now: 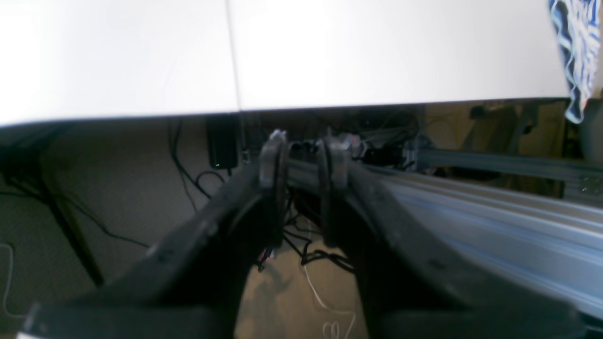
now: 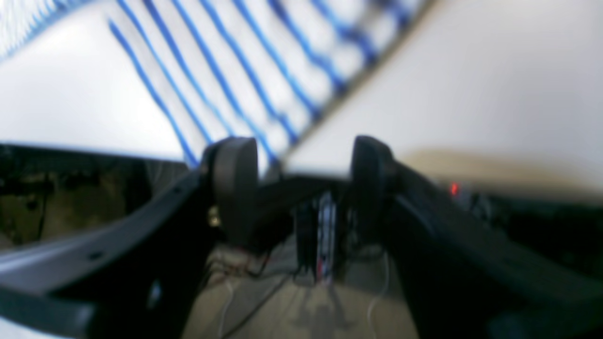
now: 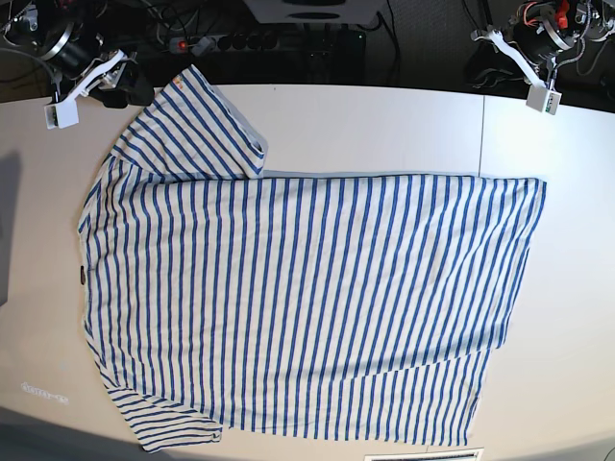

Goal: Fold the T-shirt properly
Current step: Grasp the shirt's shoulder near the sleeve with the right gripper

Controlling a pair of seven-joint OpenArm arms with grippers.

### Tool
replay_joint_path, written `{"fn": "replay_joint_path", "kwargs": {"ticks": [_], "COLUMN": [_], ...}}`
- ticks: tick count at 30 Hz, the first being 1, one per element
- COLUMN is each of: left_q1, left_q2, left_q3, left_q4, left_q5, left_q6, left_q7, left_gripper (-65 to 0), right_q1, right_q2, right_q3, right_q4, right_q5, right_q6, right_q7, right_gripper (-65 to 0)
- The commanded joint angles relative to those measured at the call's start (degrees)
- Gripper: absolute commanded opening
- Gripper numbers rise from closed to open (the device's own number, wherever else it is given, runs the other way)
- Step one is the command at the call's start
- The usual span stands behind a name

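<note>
The T-shirt (image 3: 298, 298), white with blue stripes, lies spread flat across the white table (image 3: 384, 130). Its upper sleeve (image 3: 192, 130) is folded onto the table at the top left, and a small dark label (image 3: 82, 279) sits at the left edge. My right gripper (image 2: 301, 165) is open and empty, just off the table's back edge by that sleeve (image 2: 235, 61); in the base view it is at the top left (image 3: 127, 91). My left gripper (image 1: 304, 157) has a narrow gap between its fingers, holds nothing, and hangs beyond the table edge. A shirt corner (image 1: 577, 56) shows far right.
The left arm (image 3: 524, 62) sits at the base view's top right, off the shirt. Cables and a power strip (image 3: 259, 43) lie behind the table. An aluminium rail (image 1: 494, 212) runs under the left gripper. The table's seam (image 3: 480, 134) runs under the shirt's right part.
</note>
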Motion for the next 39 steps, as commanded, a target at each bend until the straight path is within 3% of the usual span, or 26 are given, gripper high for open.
{"fn": "replay_joint_path", "kwargs": {"ticks": [1,16,22,33,39], "left_q1": [0.52,0.96,0.94,0.92,0.74], "left_q2": [-0.83,-3.10,-3.26,-3.39,-6.51], "left_q3": [-0.35,-0.35,-0.35,-3.56,-7.72], "left_q4": [0.87,0.87,0.87,0.87,0.98], "left_q5": [-0.74,-0.74,-1.22,-5.27,-9.53], "left_q6": [-1.27,-1.29,-1.27,-1.27,-3.21], "left_q7": [-0.39,0.24,0.22,0.26,0.46], "left_gripper": [-50.0,-50.0,-50.0,-50.0,-50.0], "right_q1": [0.57,7.37,11.19,11.91,12.02], "right_q2": [0.66,-0.24,-2.10,-5.62,-5.70], "right_q3": [0.63,0.61,-0.15,-8.13,-8.11], "right_q4": [0.48,-14.38,-21.03,-22.14,-22.03], "right_q5": [1.16,4.59,5.79,4.17,2.97], "right_q6": [4.31,4.35,4.72,4.70,4.70], "right_q7": [0.70,-0.22,-0.94,-1.38,-1.40], "right_gripper": [-32.5,-30.3,-30.3,-30.3,-30.3]}}
